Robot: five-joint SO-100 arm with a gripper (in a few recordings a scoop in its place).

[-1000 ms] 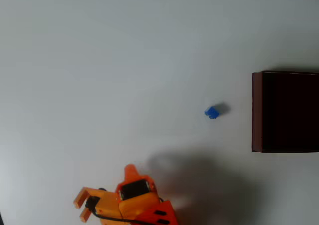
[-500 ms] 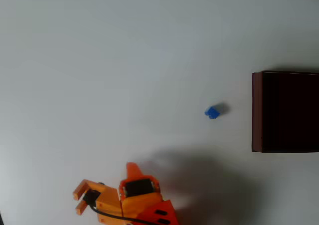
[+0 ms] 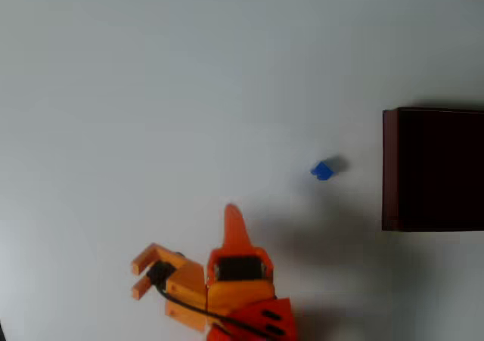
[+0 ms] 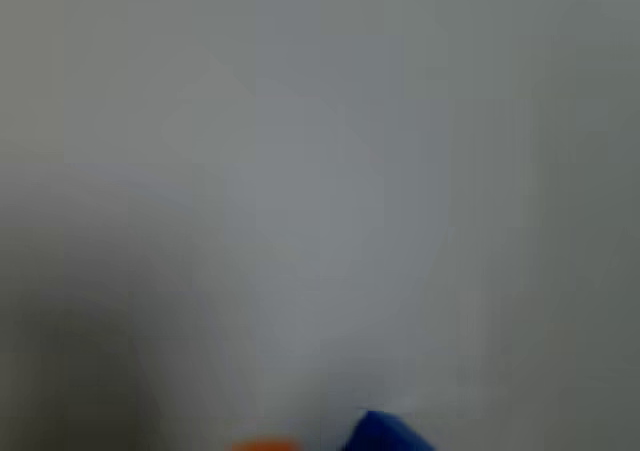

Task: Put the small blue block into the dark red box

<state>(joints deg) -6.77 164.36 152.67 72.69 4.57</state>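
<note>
- Your small blue block (image 3: 321, 172) lies on the bare white table (image 3: 151, 91) in the overhead view, right of centre, with a small soft shadow on its upper right side.
- Nothing touches the block; it stands free on the surface.
- In the wrist view a blue patch (image 4: 388, 433) shows at the bottom edge, right of the middle; it looks like the same block, though the picture is too blurred for you to make out its shape.
- The dark red box (image 3: 390, 167) stands to the right of the block in the overhead view, near it but clearly apart, and runs off the right edge of the picture.
- You can see the box's thin red-brown left wall; its inside is almost black.
- Your orange gripper (image 3: 234, 221) sits at the lower middle of the overhead view, below and to the left of the block and well apart from it.
- One pointed orange finger reaches up the picture, its tip aimed roughly toward the table's middle.
- You cannot tell from these pictures how far the jaws stand apart, as the second finger is not distinguishable; it grips nothing that can be seen.
- A sliver of orange (image 4: 262, 444) at the bottom edge of the wrist view sits just left of the blue patch.
- A broad grey shadow lies on the table to the right of the arm, between it and the box.
</note>
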